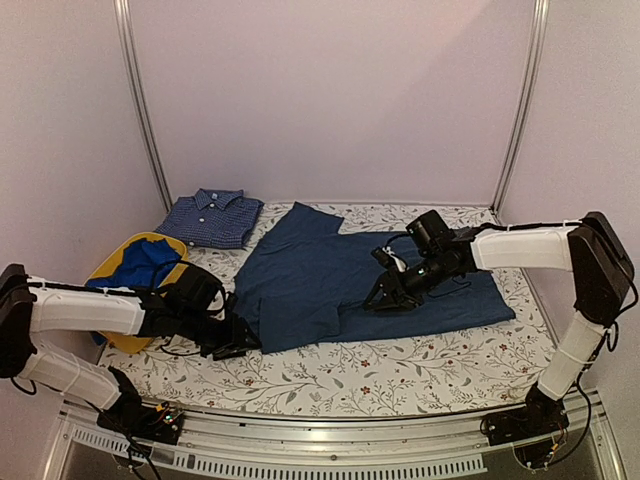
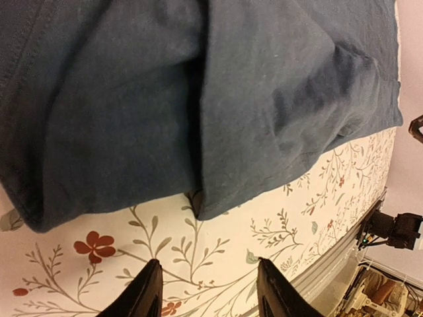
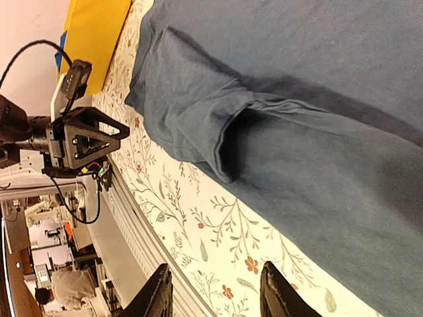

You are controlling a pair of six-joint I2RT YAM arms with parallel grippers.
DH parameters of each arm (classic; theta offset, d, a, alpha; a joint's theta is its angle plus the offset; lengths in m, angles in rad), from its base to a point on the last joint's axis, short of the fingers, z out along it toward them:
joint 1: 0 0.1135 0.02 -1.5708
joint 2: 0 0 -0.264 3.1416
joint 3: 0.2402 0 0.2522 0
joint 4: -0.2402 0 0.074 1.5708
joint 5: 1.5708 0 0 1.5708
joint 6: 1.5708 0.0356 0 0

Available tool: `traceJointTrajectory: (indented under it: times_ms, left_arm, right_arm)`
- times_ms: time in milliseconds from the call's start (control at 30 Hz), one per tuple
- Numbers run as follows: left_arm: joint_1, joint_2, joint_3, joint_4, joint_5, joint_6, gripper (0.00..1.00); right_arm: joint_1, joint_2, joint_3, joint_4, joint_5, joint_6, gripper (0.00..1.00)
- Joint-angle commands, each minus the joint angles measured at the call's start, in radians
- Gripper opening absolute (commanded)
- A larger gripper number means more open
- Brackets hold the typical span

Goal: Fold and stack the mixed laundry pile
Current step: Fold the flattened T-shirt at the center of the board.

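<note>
A large dark navy-teal garment (image 1: pixel 350 280) lies spread on the floral table cover; it also shows in the left wrist view (image 2: pixel 185 99) and the right wrist view (image 3: pixel 297 105). A folded fine-checked blue collared shirt (image 1: pixel 212 217) sits at the back left. A royal-blue piece (image 1: pixel 140 265) lies in the yellow tub (image 1: pixel 118 335). My left gripper (image 1: pixel 238 349) is open and empty, low at the garment's near left corner (image 2: pixel 205 208). My right gripper (image 1: pixel 390 298) is open and empty, hovering over the middle of the garment.
The table's near metal rail (image 1: pixel 330 455) runs along the front. The floral cover (image 1: pixel 400 375) lies bare in front of the garment. White enclosure walls and two upright posts (image 1: pixel 145 110) stand behind.
</note>
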Motion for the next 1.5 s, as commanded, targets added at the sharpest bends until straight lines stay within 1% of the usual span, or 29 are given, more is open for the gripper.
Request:
traceJointTrajectory:
  times_ms: [0, 200, 467, 533, 567, 633, 700, 767, 867, 933, 1000, 1200, 1367, 1467]
  left_arm:
    - [-0.015, 0.044, -0.036, 0.118, -0.005, -0.059, 0.47]
    - [-0.028, 0.136, -0.012, 0.163, 0.006, -0.043, 0.43]
    - [-0.035, 0.206, 0.000, 0.206, 0.014, -0.041, 0.40]
    - [-0.037, 0.219, 0.003, 0.206, 0.013, -0.041, 0.38]
    - [-0.038, 0.224, 0.003, 0.235, 0.014, -0.040, 0.37]
    - [-0.038, 0.233, 0.006, 0.251, 0.016, -0.038, 0.33]
    - [-0.039, 0.237, 0.010, 0.253, 0.016, -0.035, 0.26]
    - [-0.038, 0.228, 0.013, 0.250, 0.012, -0.035, 0.19]
    - [-0.038, 0.200, 0.029, 0.227, -0.001, -0.029, 0.08]
    - [-0.038, 0.176, 0.046, 0.175, -0.011, -0.018, 0.00]
    - [-0.039, 0.150, 0.067, 0.152, -0.016, -0.006, 0.00]
    - [-0.028, 0.124, 0.199, 0.076, -0.049, 0.073, 0.00]
    - [0.043, 0.197, 0.337, 0.051, -0.036, 0.154, 0.00]
    - [0.097, 0.264, 0.402, 0.037, -0.027, 0.191, 0.00]
  right_arm:
    - [0.078, 0.100, 0.078, 0.079, -0.014, 0.034, 0.44]
    - [0.137, 0.248, 0.175, 0.082, -0.010, 0.022, 0.44]
    - [0.176, 0.329, 0.199, 0.105, -0.026, 0.037, 0.44]
    - [0.185, 0.351, 0.210, 0.111, -0.036, 0.038, 0.43]
    - [0.188, 0.358, 0.215, 0.113, -0.037, 0.039, 0.42]
    - [0.190, 0.372, 0.219, 0.124, -0.044, 0.045, 0.38]
    - [0.191, 0.374, 0.224, 0.130, -0.046, 0.055, 0.33]
    - [0.192, 0.374, 0.231, 0.129, -0.046, 0.058, 0.26]
    - [0.191, 0.367, 0.243, 0.126, -0.045, 0.059, 0.11]
    - [0.191, 0.359, 0.253, 0.125, -0.041, 0.061, 0.03]
    - [0.192, 0.350, 0.265, 0.120, -0.037, 0.062, 0.00]
    - [0.178, 0.303, 0.317, 0.113, -0.013, 0.072, 0.00]
    - [0.124, 0.303, 0.351, 0.144, -0.020, 0.111, 0.00]
    - [0.087, 0.335, 0.365, 0.168, -0.048, 0.149, 0.00]
